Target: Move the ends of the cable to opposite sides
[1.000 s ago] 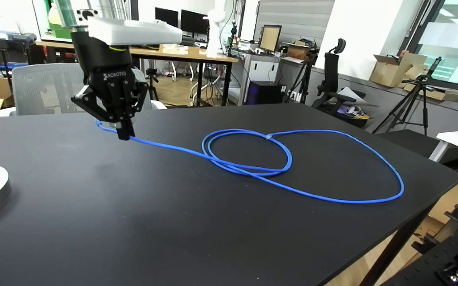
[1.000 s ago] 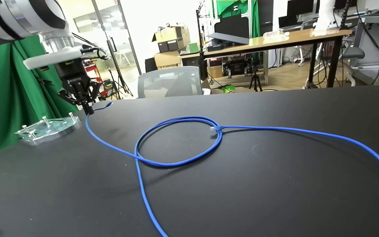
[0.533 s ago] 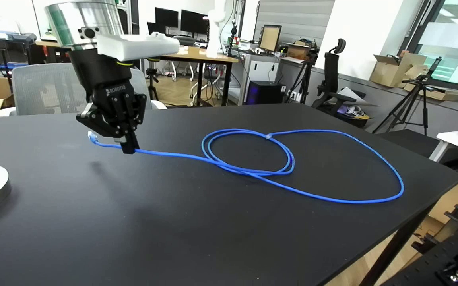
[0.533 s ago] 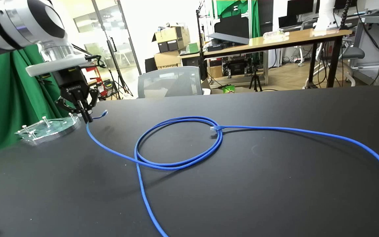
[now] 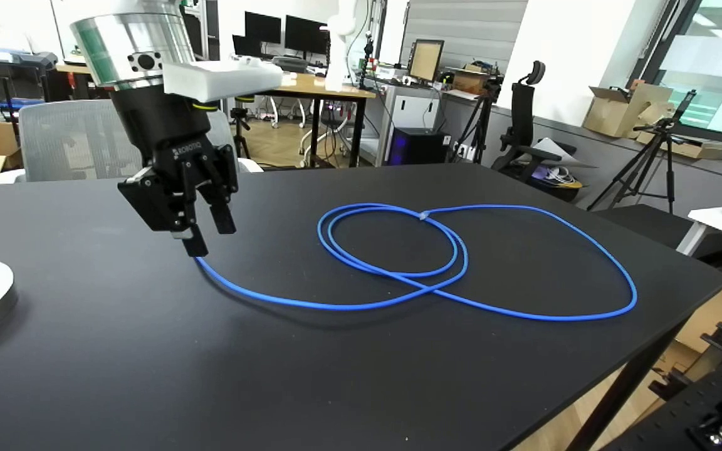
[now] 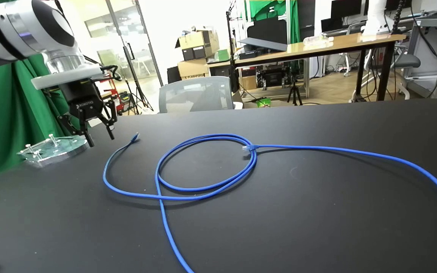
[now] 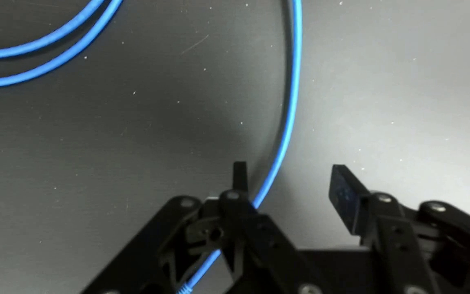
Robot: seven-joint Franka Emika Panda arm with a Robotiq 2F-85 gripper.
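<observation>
Cable [image 5: 434,289]: on the table [image 5: 361,388], part looped into a coil [image 6: 218,135]
Gripper [image 6: 101,140]: spread, nothing pinched, the cable passing under one jaw
Loose end [image 6: 135,137]: near the gripper, apart from the coil; whether it touches the table I can't tell
Coil end [image 6: 252,147]: at the coil's edge
First side: parking the loose end looks like the step in hand
Opposite side: I'd lift clear, cross to the coil end, pinch it and draw it away
</observation>
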